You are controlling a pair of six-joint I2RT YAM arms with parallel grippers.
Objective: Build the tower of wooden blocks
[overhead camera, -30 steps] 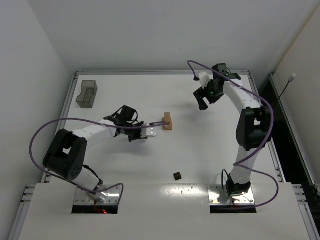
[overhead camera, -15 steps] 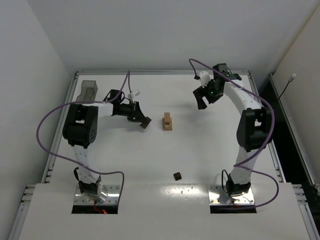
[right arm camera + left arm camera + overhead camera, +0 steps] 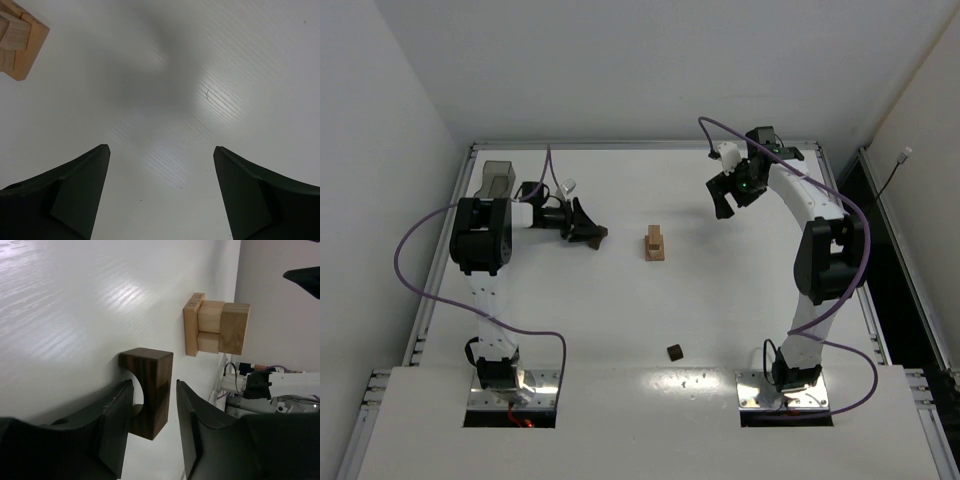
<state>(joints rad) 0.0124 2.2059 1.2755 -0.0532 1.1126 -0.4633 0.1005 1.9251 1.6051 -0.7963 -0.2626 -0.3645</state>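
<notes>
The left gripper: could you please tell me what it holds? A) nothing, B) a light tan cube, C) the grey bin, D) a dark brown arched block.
A: the left wrist view shows the dark brown arched block loose at the left gripper's fingertips, apart from the wood block tower.

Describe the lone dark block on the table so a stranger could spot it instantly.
Start at the white table and look toward its near edge, about midway across. A small dark brown block sits there alone, touching nothing. The tan tower stands farther back at mid-table, and the second dark block is at the left gripper's fingertips, not held.
</notes>
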